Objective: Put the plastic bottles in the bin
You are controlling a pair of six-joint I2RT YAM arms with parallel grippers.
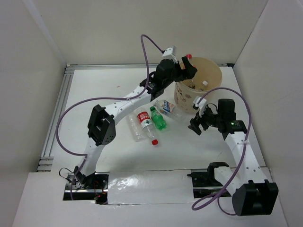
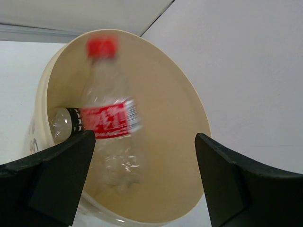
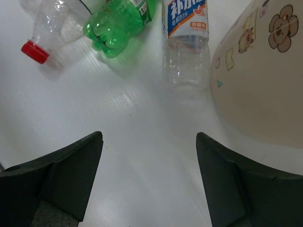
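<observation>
Left wrist view alone shows left claw [image 2: 144, 151] spread, red-capped bottle [image 2: 111, 124] blurred over the bin [image 2: 176, 118]; right claw [image 3: 149, 138] spread too

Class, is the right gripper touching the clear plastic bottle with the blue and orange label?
Apart. The right wrist view shows bare white table between the open right gripper and the clear blue-labelled plastic bottle.

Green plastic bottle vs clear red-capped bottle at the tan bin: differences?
Colour: the green plastic bottle is tinted throughout; the clear red-capped bottle carries a red label. Pose: green lies flat on the table; the clear one is cap-up. Place: green is outside the tan paper bin; clear is at its mouth. Both are small plastic bottles.
</observation>
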